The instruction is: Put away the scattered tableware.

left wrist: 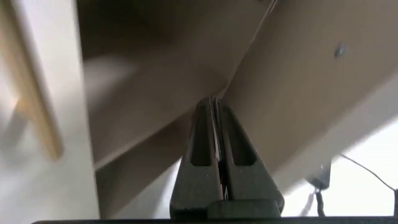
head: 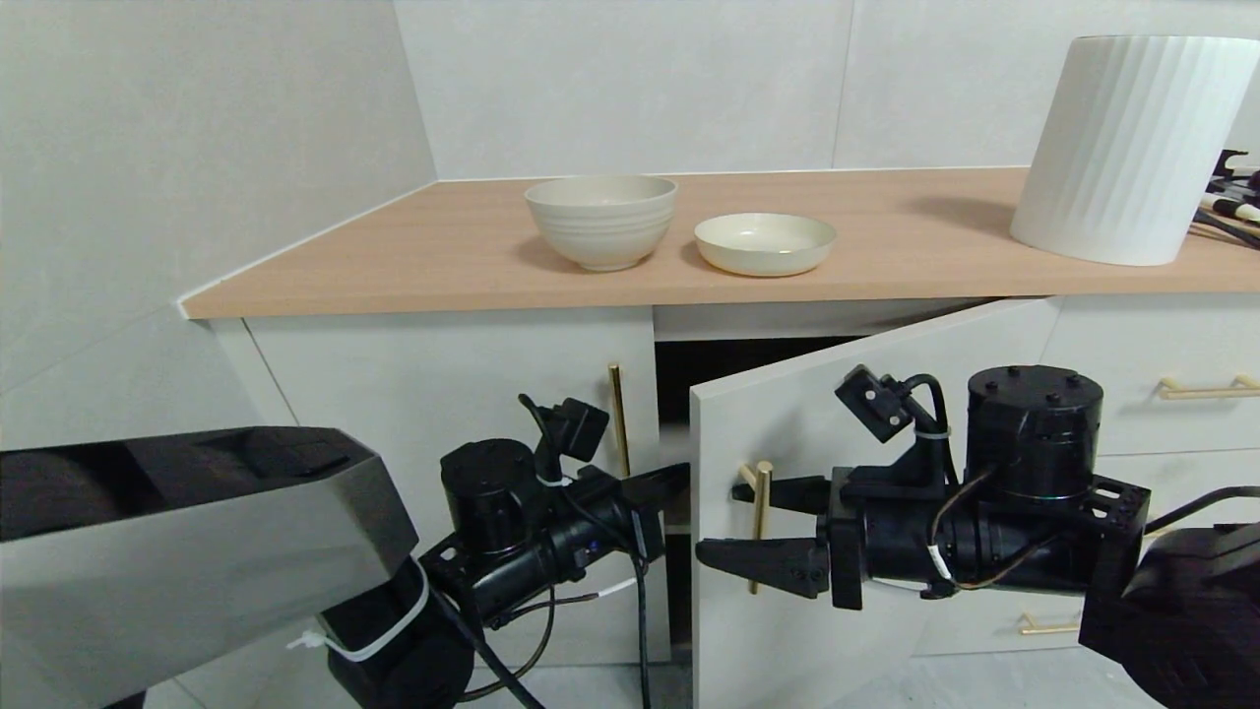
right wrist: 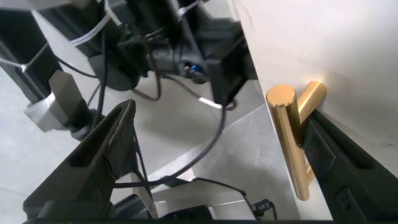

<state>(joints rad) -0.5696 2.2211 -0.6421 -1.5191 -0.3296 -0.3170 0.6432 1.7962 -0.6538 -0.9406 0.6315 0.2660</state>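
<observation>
Two pieces of tableware sit on the wooden counter [head: 886, 212]: one deep ribbed bowl [head: 601, 221] on the left and one shallow dish [head: 765, 243] just beside it on the right, with a small gap between them. Both stand upright, near the counter's front edge. Farther right stands one tall white ribbed container [head: 1132, 148], and some utensils [head: 1230, 205] lie at the counter's far right edge; their number cannot be told

Under the counter are two cabinet doors. The left door [head: 443, 394] is shut, and the right door [head: 778, 423] is swung partly open toward the near side, with a dark opening between them. There are four gold handles in all: one upright bar [head: 617, 418] on the left door, one door bar [head: 760, 512] on the right door, and two level drawer pulls [head: 1206, 387] at the far right, one above the other

The right gripper [head: 753, 527] [right wrist: 221, 124] has its two fingers [head: 763, 566] spread wide, one behind and one in front of the door bar, which lies between them. The left gripper [head: 674, 478] [left wrist: 213, 109] pokes into the gap between the doors, its two fingers pressed flat together with nothing between them
</observation>
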